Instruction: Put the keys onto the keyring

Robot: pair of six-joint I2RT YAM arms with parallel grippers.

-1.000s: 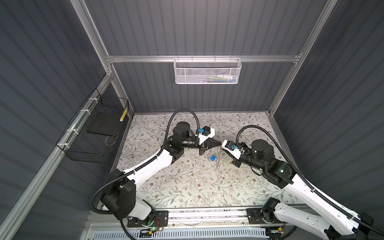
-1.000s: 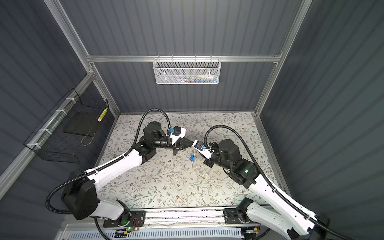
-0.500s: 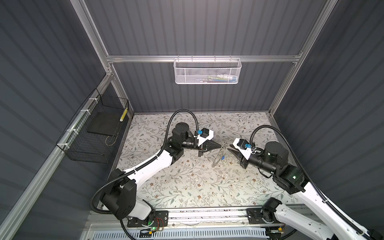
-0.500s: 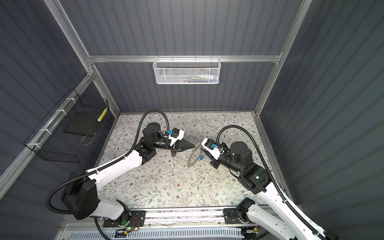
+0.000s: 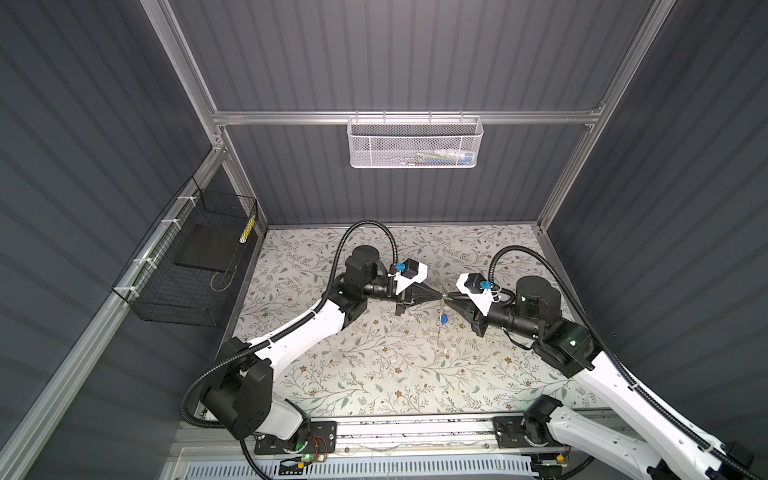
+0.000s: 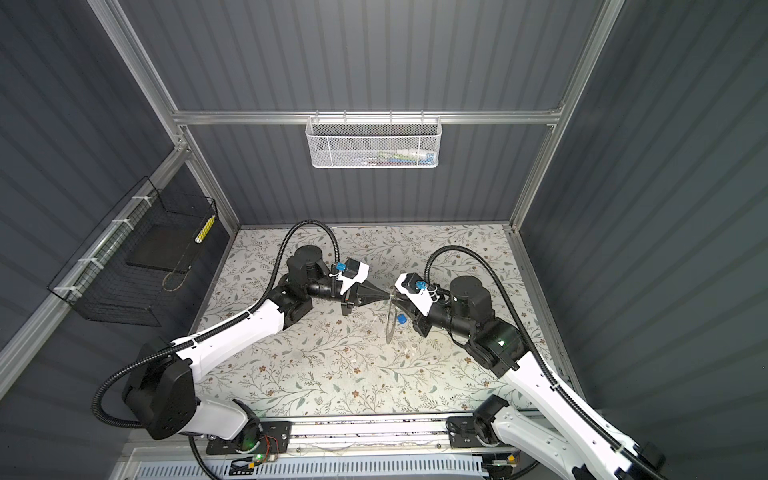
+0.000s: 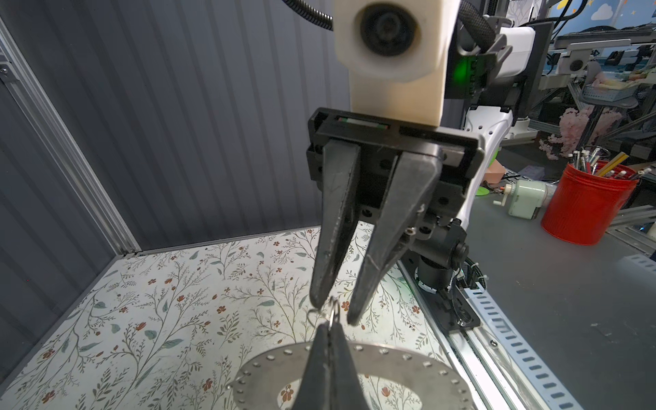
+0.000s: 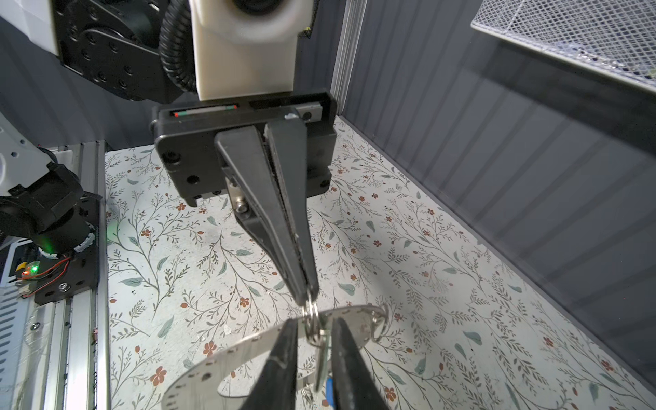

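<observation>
No legible text, label or number anywhere.

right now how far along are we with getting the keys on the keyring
Done, it seems: the keyring hangs from a small split ring pinched in the shut left gripper, and the blue-headed key dangles there too. In hand: the right gripper stands with jaws apart around that split ring. Left: the whitish-headed key, which I cannot pick out.
</observation>
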